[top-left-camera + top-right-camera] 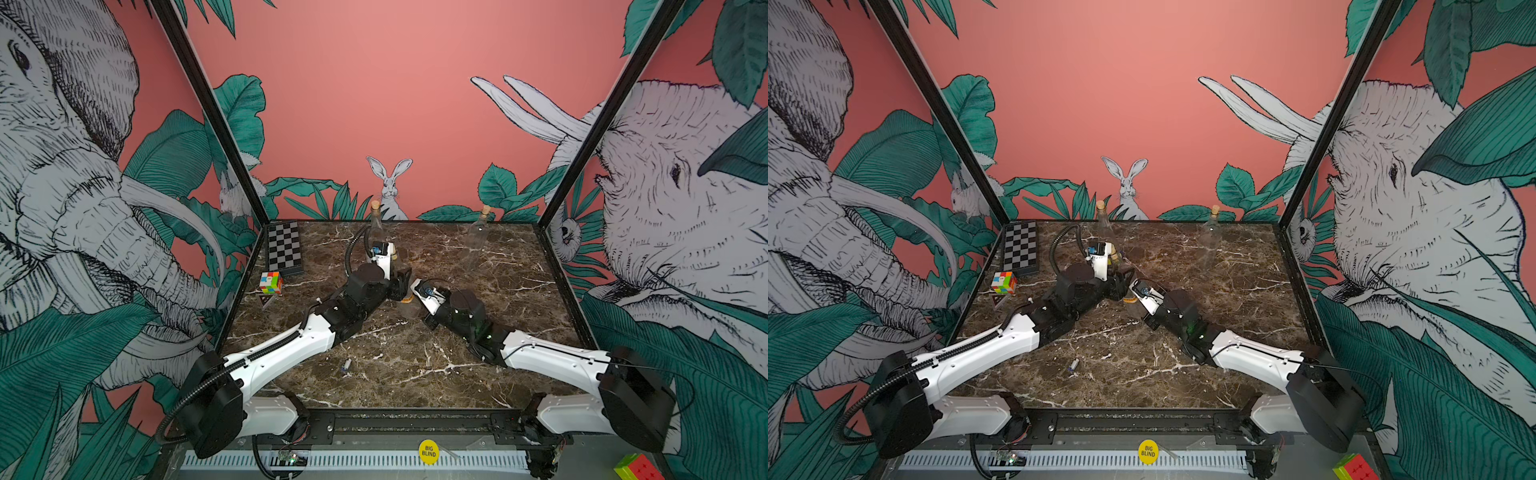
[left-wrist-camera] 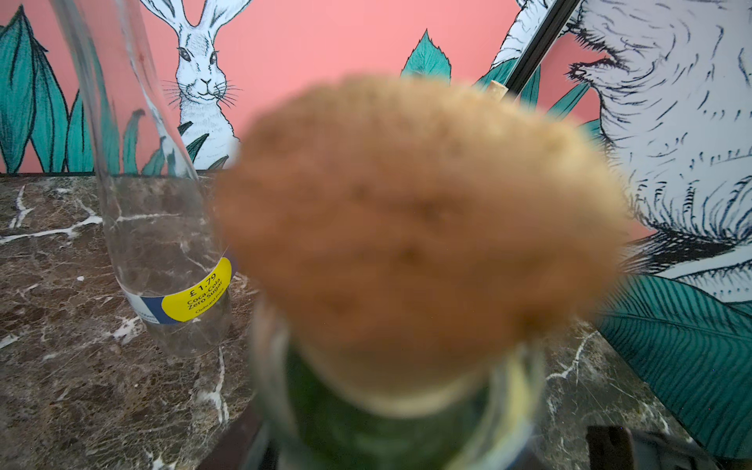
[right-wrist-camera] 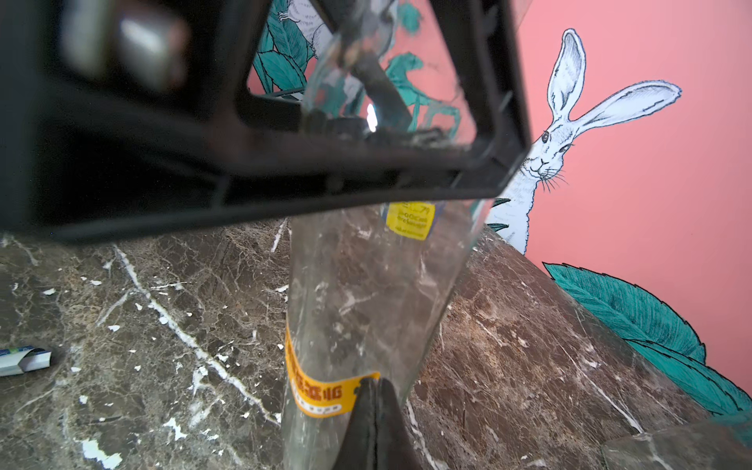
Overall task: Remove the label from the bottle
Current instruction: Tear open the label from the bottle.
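I find the bottle (image 3: 366, 293) held in the air near the middle of the table (image 1: 415, 374). The left gripper (image 1: 400, 286) clamps its upper body, jaws partly spread around the glass. The right gripper (image 3: 372, 401) is closed tight, tips against the edge of the orange label (image 3: 313, 388) low on the body. I cannot tell whether the label is pinched.

Robot lab booth (jungle-mural walls (image 1: 415, 83), marble tabletop (image 1: 415, 374)).
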`<state>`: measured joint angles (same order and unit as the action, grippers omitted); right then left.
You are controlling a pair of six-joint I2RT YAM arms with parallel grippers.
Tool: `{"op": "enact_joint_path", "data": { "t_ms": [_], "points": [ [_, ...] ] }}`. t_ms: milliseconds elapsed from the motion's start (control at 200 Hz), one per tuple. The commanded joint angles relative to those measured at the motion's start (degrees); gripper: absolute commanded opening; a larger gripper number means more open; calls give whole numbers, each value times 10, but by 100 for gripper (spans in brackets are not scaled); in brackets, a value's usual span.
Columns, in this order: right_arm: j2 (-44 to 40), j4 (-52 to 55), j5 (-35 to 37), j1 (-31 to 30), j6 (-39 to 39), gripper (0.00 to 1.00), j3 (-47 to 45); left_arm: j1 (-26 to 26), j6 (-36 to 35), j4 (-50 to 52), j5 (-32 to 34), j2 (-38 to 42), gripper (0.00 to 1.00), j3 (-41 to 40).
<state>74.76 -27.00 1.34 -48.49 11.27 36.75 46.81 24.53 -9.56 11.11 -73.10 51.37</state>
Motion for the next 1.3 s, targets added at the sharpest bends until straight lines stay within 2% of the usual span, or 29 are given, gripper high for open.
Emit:
{"op": "enact_joint_path", "data": {
  "t_ms": [0, 555, 665, 730, 780, 885, 1005, 1105, 1155, 1296],
  "points": [
    [-22, -45, -10, -2, -11, 0, -5, 2, 9, -21, 25, 9, 0, 16],
    [-46, -51, -15, 0, -22, 0, -27, 1, 11, -25, 39, 15, 0, 9],
    [-71, -57, -21, 8, -40, 0, -40, 2, -6, -26, 29, 20, 0, 12],
    [-107, -46, -58, 24, -62, 0, -50, 0, -37, -11, 3, 26, 0, 24],
    [-144, -31, -81, 35, -78, 20, -59, -1, -67, 17, -17, 32, 0, 41],
    [-229, 31, -126, 54, -97, 50, -63, -22, -105, 67, -86, 42, 0, 72],
    [-307, 121, -142, 58, -93, 76, -54, -59, -75, 112, -151, 41, 0, 108],
    [-343, 135, -153, 58, -96, 89, -55, -63, -46, 121, -160, 43, 0, 122],
    [-351, 135, -153, 58, -102, 99, -50, -63, -35, 116, -171, 44, 0, 126],
    [-341, 158, -83, 58, -183, 99, -10, -63, -10, 116, -211, 36, 0, 146]
  ]
}}
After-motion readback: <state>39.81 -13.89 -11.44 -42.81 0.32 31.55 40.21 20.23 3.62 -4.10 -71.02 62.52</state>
